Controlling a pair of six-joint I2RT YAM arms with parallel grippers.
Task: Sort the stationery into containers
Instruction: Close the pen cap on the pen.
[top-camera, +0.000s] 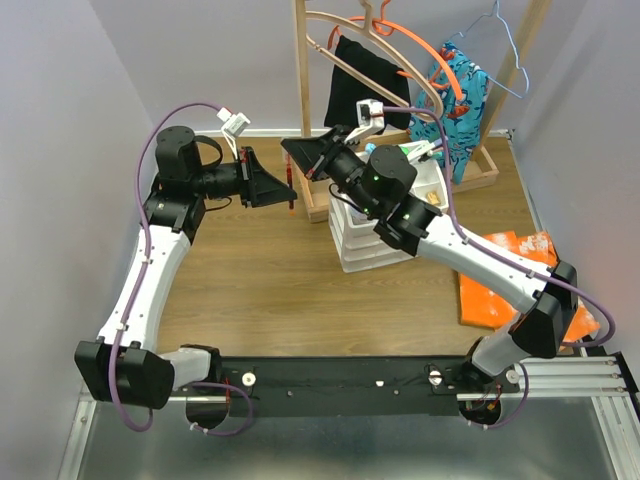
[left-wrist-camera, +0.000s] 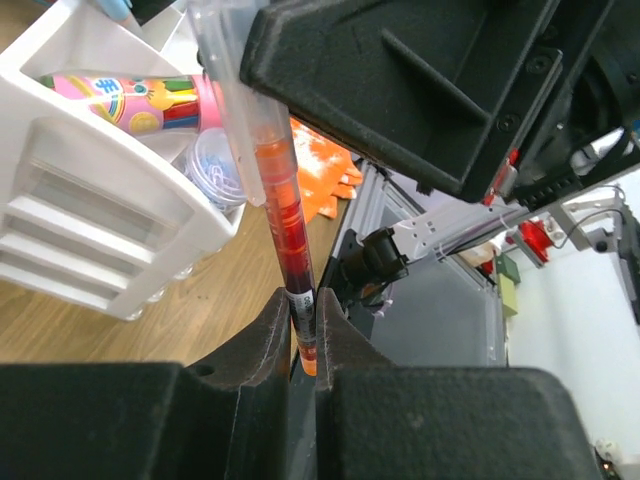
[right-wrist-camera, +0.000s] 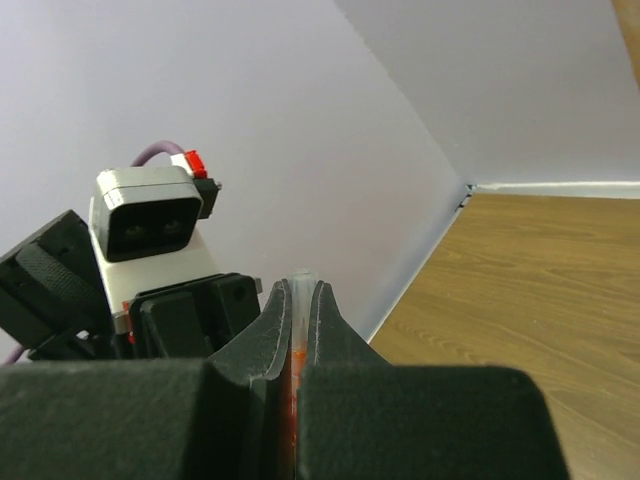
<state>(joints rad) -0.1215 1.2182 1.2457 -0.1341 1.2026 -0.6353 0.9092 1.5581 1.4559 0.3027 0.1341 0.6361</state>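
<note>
A red pen (left-wrist-camera: 285, 215) with a clear cap (left-wrist-camera: 228, 70) is held at both ends, in the air left of the white drawer organiser (top-camera: 352, 243). My left gripper (left-wrist-camera: 302, 318) is shut on its lower, labelled end. My right gripper (right-wrist-camera: 300, 298) is shut on the clear cap end (right-wrist-camera: 300, 285). In the top view the two grippers meet at the pen (top-camera: 291, 192): the left gripper (top-camera: 288, 190) comes from the left, the right gripper (top-camera: 300, 160) from the right. The organiser's top tray (left-wrist-camera: 60, 55) holds a pink-capped bottle (left-wrist-camera: 130, 95) and a small round-lidded bottle (left-wrist-camera: 215, 165).
A wooden hanger rack (top-camera: 304, 70) with hangers, a black cloth (top-camera: 365, 70) and a blue patterned garment (top-camera: 462, 90) stands behind the organiser. An orange cloth (top-camera: 500, 285) lies at the right. Walls close in on the left and back.
</note>
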